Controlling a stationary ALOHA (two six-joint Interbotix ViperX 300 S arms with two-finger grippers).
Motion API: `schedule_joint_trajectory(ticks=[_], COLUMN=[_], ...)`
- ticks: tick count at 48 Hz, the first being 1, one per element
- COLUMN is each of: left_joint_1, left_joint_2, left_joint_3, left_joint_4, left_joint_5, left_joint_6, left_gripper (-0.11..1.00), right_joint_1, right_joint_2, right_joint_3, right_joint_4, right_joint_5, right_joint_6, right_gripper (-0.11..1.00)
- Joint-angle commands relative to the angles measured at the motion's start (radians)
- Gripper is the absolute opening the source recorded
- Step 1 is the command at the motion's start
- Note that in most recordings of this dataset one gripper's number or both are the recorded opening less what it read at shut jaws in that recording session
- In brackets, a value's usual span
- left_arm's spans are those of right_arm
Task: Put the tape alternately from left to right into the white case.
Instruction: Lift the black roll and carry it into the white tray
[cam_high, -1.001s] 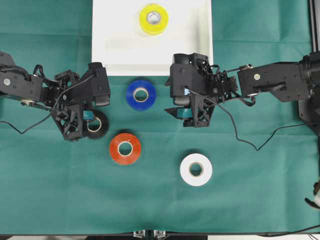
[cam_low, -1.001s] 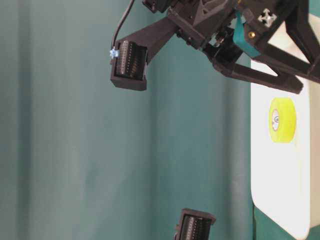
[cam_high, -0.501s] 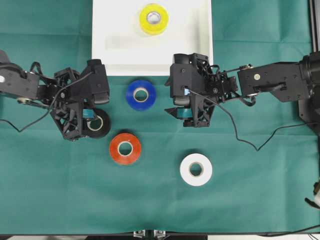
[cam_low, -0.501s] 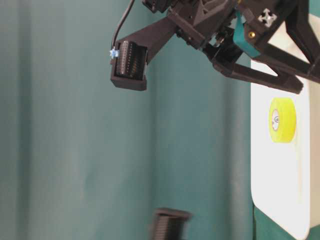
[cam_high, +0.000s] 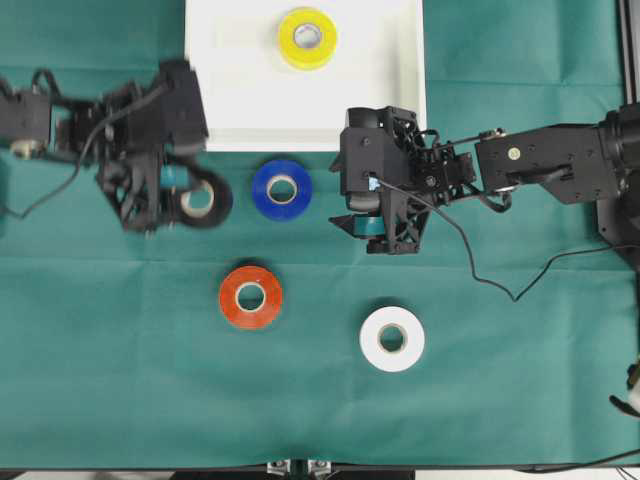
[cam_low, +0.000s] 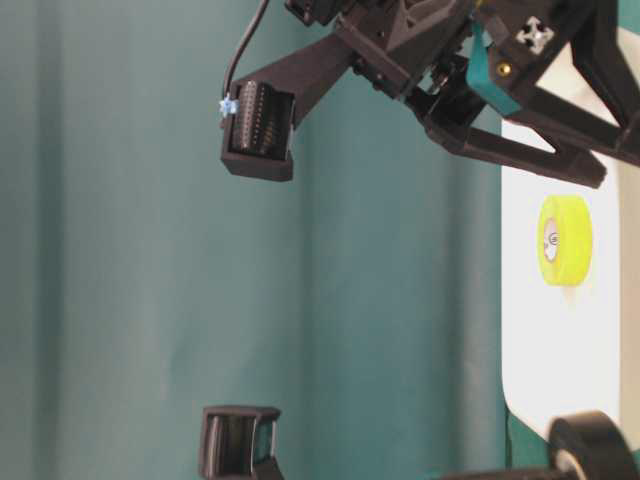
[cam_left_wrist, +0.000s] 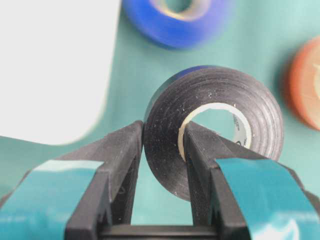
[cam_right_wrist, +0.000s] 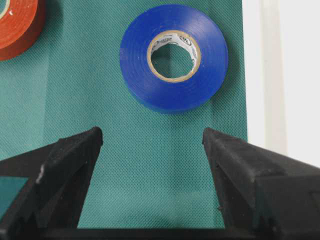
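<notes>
Since the earlier frames, the left gripper (cam_high: 190, 196) has carried the black roll (cam_high: 203, 200) up off the cloth (cam_high: 120, 380) and toward the case (cam_high: 400, 110), and it now hangs just below the case's lower left corner, blurred in the overhead view. Its fingers (cam_left_wrist: 122, 165) pinch the roll's wall, one outside and one through the core. In the table-level view, the black roll (cam_low: 590, 445) now shows, cut off at the lower edge.

The right gripper (cam_right_wrist: 152, 145) has kept still, jaws spread wide, empty, with the blue roll (cam_high: 282, 189) on the cloth just ahead. The yellow roll (cam_high: 307, 38) lies in the case. The red roll (cam_high: 250, 296) and white roll (cam_high: 392, 339) lie on the cloth. No teal roll is in view.
</notes>
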Motion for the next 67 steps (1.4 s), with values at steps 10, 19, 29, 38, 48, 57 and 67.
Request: schedule_joint_trajectory(ticks=[10,19,29,38,48,57,67], left_joint_1=[0.146,0.202,0.249,0.262,0.268,0.268,0.268], left_joint_2=[-0.003,0.048,0.132,0.201,0.241,0.249,0.249], left_joint_3=[-0.069,-0.107,-0.147,-0.179,-0.189,-0.186,-0.187], left_joint_4=[0.003,0.003,0.003,0.003,0.003,0.003,0.003], left_joint_5=[-0.012,-0.034,-0.081,-0.107,-0.107,-0.107,-0.107], left_joint_6=[0.170,0.230,0.291,0.310,0.311,0.313,0.316], left_gripper=[-0.05,-0.05,-0.05,-0.05,-0.05,-0.05,-0.05], right_joint_1=[0.003,0.003,0.003,0.003,0.003,0.003,0.003], right_joint_2=[-0.009,-0.009,-0.009,-0.009,-0.009,-0.009,-0.009], right_joint_3=[-0.009,-0.009,-0.009,-0.008,-0.008,-0.011,-0.011], right_joint_4=[0.000,-0.002,-0.002,-0.002,-0.002,-0.003,-0.003], right_joint_5=[-0.009,-0.017,-0.020,-0.020,-0.025,-0.026,-0.026], right_joint_6=[0.000,0.000,0.000,-0.002,-0.002,-0.002,-0.002], right_gripper=[0.84,0.84,0.84,0.84,0.84,0.84,0.84])
